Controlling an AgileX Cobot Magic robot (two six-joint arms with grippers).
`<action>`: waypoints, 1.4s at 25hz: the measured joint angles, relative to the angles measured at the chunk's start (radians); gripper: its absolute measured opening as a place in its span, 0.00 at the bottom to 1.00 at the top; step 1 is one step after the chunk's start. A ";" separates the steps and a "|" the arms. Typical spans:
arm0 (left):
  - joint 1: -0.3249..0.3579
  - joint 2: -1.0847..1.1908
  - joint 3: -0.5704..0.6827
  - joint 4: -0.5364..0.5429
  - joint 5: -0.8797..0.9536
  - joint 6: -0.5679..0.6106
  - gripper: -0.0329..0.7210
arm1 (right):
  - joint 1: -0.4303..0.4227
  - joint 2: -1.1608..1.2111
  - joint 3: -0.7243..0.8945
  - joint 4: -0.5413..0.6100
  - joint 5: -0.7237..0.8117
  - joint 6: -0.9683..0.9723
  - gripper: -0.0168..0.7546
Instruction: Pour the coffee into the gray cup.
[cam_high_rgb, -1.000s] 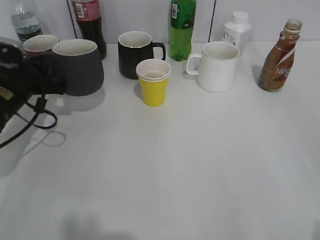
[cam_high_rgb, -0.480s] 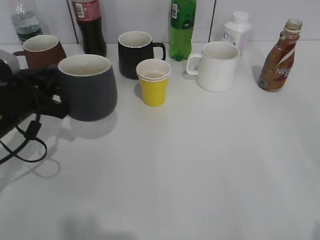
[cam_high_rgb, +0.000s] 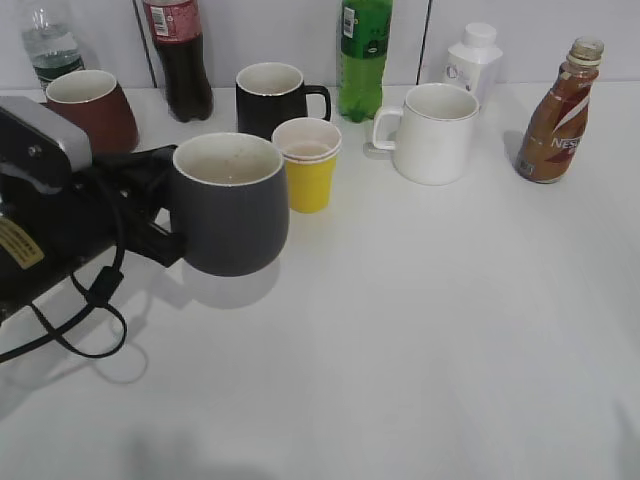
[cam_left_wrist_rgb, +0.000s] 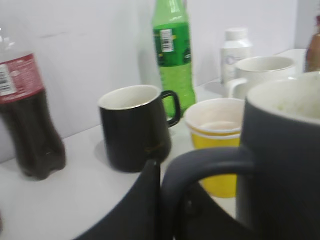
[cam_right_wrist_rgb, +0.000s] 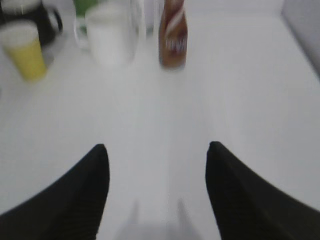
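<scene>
My left gripper (cam_high_rgb: 165, 212) is shut on the loop handle of the gray cup (cam_high_rgb: 232, 215) and holds it upright just above the table, left of the middle. In the left wrist view the handle (cam_left_wrist_rgb: 200, 162) sits between the gripper's (cam_left_wrist_rgb: 169, 172) dark fingers, and the cup's wall (cam_left_wrist_rgb: 282, 150) fills the right side. The cup's pale speckled inside looks empty. The coffee (cam_high_rgb: 555, 120), a brown bottle with a white swirl, stands at the far right. My right gripper (cam_right_wrist_rgb: 157, 150) is open over bare table, with the coffee (cam_right_wrist_rgb: 173, 37) far ahead of it. That gripper is out of the exterior view.
A yellow paper cup (cam_high_rgb: 307, 165) stands right behind the gray cup. Along the back are a black mug (cam_high_rgb: 272, 108), a white mug (cam_high_rgb: 435, 133), a reddish-brown mug (cam_high_rgb: 92, 108), a cola bottle (cam_high_rgb: 178, 55), a green bottle (cam_high_rgb: 364, 55) and a white bottle (cam_high_rgb: 472, 60).
My left gripper has carried the gray cup rightward and toward the front, away from the reddish-brown mug, to a spot beside the yellow cup. Nothing else has moved.
</scene>
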 joint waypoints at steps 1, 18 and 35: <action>-0.003 0.000 0.000 0.002 0.000 0.000 0.09 | 0.000 0.016 -0.001 0.000 -0.054 0.000 0.63; -0.007 0.000 0.000 0.003 0.000 -0.003 0.10 | 0.000 0.627 0.034 -0.015 -0.727 0.000 0.61; -0.007 0.000 0.000 0.000 0.000 -0.003 0.10 | 0.000 1.273 0.036 -0.015 -1.468 0.007 0.72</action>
